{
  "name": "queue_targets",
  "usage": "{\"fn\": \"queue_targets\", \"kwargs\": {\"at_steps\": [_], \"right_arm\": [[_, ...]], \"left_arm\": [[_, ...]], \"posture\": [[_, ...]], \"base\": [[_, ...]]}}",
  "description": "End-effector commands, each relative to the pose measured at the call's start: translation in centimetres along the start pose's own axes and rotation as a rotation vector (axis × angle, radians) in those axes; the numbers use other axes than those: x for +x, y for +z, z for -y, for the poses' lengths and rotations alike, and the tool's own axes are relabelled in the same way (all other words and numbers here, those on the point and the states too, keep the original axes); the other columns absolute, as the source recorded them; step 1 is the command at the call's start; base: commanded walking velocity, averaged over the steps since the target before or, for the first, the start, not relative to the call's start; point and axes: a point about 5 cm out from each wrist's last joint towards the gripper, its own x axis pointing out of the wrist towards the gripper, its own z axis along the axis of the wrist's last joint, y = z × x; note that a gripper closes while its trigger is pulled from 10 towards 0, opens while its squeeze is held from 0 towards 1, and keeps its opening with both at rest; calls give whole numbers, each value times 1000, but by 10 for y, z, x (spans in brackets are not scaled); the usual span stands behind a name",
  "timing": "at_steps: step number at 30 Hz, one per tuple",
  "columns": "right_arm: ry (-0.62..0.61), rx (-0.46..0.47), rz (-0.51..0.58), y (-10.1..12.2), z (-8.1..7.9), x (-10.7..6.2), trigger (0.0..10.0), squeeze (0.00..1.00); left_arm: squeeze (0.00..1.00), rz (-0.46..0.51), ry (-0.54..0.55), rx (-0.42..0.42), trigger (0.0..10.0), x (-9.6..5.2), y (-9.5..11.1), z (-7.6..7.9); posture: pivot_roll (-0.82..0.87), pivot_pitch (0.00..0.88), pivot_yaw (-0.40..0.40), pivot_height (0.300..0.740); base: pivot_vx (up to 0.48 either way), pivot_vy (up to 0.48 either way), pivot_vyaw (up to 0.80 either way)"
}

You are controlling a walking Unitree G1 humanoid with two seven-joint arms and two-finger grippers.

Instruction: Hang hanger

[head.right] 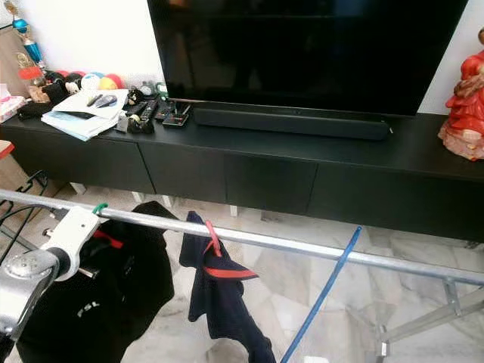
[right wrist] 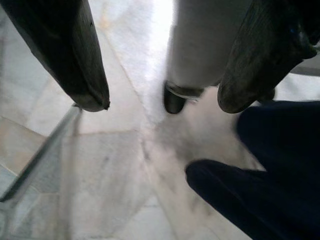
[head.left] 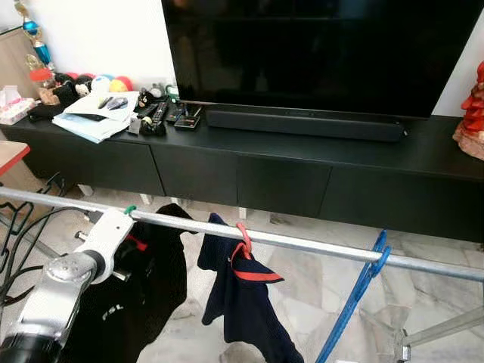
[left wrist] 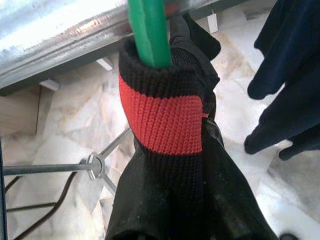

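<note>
We held the green hanger (left wrist: 149,32), carrying a black garment (head.left: 144,299), with its hook at the metal rail (head.left: 302,243) so it could catch; whether the left gripper (left wrist: 200,210) clenched it, we cannot tell. The right gripper (right wrist: 160,90) hung spread and empty.

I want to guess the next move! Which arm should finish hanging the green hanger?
Left. Its end effector is already up at the silver metal rail, by the green plastic hanger hook carrying the black garment. The right end effector points at the floor.
</note>
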Motion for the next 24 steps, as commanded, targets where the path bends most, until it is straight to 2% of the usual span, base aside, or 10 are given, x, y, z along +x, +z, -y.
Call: {"fn": "queue_targets", "kwargs": {"at_steps": [1,6,11,14,19,20,21,22,23,24], "right_arm": [[-5,24,-11,-6,8,-1,10000,0],[-16,24,-5,-5,20,-2,10000,0],[-11,21,-1,-3,19,-1,10000,0],[6,16,4,4,1,1,10000,0],[18,14,7,12,-15,2,10000,0],[21,13,8,14,-19,3,10000,0],[22,13,8,15,-21,3,10000,0],[23,12,8,16,-22,3,10000,0],[24,12,7,16,-23,3,10000,0],[24,12,7,16,-24,3,10000,0]], "left_arm": [[0,-134,-69,-28,10000,-2,-28,13],[0,-145,-78,-37,10000,-8,-30,20],[0,-125,-53,-58,10000,-7,-30,24],[0,-56,-18,-92,10000,-1,-28,31],[0,12,4,-173,10000,3,-25,39],[243,27,15,-207,10000,4,-26,41],[243,30,19,-219,10000,5,-27,41],[863,36,25,-223,10000,5,-27,42],[1000,45,35,-234,10000,5,-28,42],[1000,47,38,-239,10000,5,-29,43]], "posture": [[104,79,57,740],[102,78,58,740],[101,73,58,740],[101,73,58,740],[89,68,57,740],[90,68,57,740],[90,68,57,740],[88,66,56,740],[85,67,55,740],[85,66,55,740]], "base": [[0,0,0],[0,0,0],[0,0,0],[0,0,0],[0,0,0],[0,0,0],[0,0,0],[0,0,0],[0,0,0],[0,0,0]]}}
